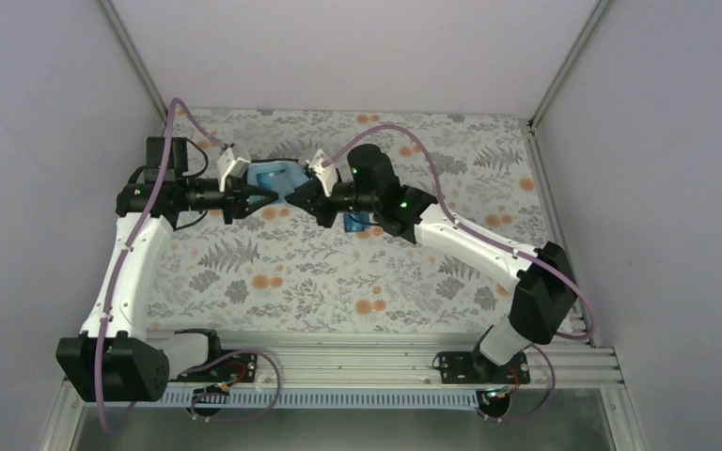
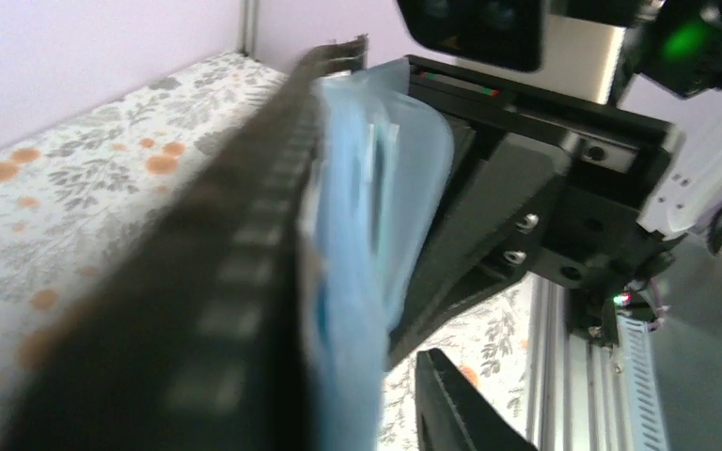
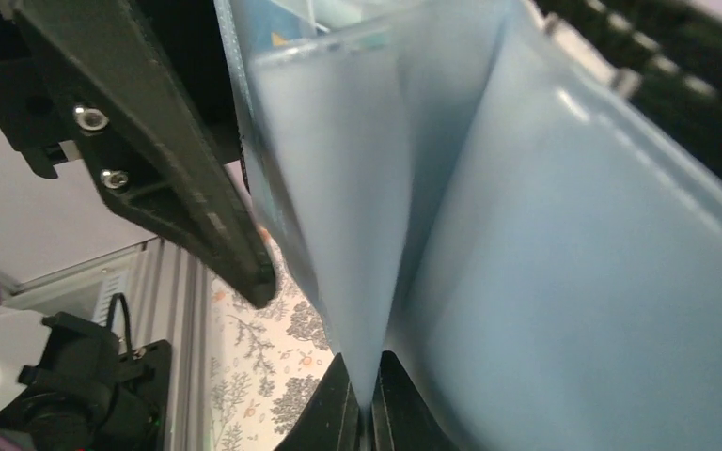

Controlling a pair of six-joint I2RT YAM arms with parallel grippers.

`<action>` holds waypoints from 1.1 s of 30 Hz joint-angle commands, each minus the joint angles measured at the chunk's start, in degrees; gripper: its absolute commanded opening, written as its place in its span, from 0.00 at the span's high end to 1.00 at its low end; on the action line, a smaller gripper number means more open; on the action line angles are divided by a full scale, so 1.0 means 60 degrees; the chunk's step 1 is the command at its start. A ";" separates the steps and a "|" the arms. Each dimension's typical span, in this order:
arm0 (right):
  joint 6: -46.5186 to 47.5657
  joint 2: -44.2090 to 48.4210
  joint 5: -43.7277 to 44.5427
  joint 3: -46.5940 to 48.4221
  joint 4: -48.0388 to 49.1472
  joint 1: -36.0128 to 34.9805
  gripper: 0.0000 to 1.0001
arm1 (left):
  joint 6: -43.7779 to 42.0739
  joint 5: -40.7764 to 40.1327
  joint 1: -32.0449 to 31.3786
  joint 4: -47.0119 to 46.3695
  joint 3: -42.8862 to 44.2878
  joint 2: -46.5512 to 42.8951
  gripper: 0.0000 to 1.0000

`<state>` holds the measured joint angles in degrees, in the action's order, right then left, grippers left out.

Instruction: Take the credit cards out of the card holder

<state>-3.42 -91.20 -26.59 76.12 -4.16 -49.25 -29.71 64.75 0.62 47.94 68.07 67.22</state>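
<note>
— Where is the card holder?

— Raised above the floral table, toward 11 o'clock from the table's middle. It is spread open between the two grippers, light blue inside and dark outside.

— Who has hold of it?

— The right gripper reaches in from the card holder's 3 o'clock. In its wrist view the fingertips are pinched together on one light blue leaf, down at 6 o'clock. The left gripper meets the card holder from 9 o'clock. In its own wrist view the card holder stands edge-on and blurred, with one finger just beside it at 5 o'clock. Whether that gripper is clamped or loose, I cannot tell.

— Any cards out?

— A blue card lies on the floral table at the card holder's 4 o'clock, partly hidden under the right arm.
</note>
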 commanded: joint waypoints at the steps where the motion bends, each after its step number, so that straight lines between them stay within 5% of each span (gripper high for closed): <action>1: -0.0009 0.0536 -0.1364 -0.0081 0.0392 0.0613 0.96 | -0.0939 0.1257 -0.0067 0.0819 0.0053 -0.0227 0.72; 8: 0.0892 0.0786 -0.3935 0.0032 -0.0140 0.0925 0.96 | -0.1301 0.1380 -0.0071 0.1074 0.0094 -0.0253 0.82; 11: 0.1208 0.0793 -0.4339 0.0144 -0.0485 0.0929 0.96 | -0.1289 0.1331 -0.0061 0.1084 0.0129 -0.0287 0.96; 15: 0.1469 0.0934 -0.4421 0.0077 -0.0712 0.0974 0.95 | -0.1182 0.1221 -0.0034 0.1061 0.0229 -0.0330 0.98; 17: 0.1302 0.1056 -0.4025 -0.0014 -0.0654 0.1093 0.87 | -0.0606 0.0710 0.0004 0.0643 0.0209 -0.0338 0.98; 19: 0.0528 0.1223 -0.2645 -0.0227 -0.0278 0.1320 0.71 | 0.0145 -0.0293 0.0013 0.0036 0.0101 -0.0362 0.98; 20: -0.0114 0.1287 -0.0287 -0.0336 -0.0156 0.1406 0.66 | 0.0660 -0.1246 0.0013 -0.0324 -0.0063 -0.0371 0.98; 23: -0.1416 0.0893 0.4665 -0.0048 -0.0997 0.1522 0.62 | 0.1512 -0.4610 0.0013 -0.1273 -0.0486 -0.0357 0.98; 25: -0.1681 0.0582 0.5594 0.0230 -0.1580 0.1599 0.62 | 0.1764 -0.7013 -0.0012 -0.1579 -0.0610 -0.0298 0.98; 29: -0.1114 0.0932 0.3425 -0.0261 -0.0700 0.1476 0.62 | 0.1761 -0.8652 -0.0074 -0.1677 -0.0534 -0.0369 0.98; 33: 0.0168 0.1481 0.0054 -0.0912 0.0691 0.0857 0.64 | 0.1546 -0.6346 -0.0075 -0.1387 -0.0440 -0.0293 0.98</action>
<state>-8.62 -86.17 -9.87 73.54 -8.29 -40.32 -20.99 22.02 0.25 41.15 64.25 65.98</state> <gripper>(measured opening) 0.363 0.069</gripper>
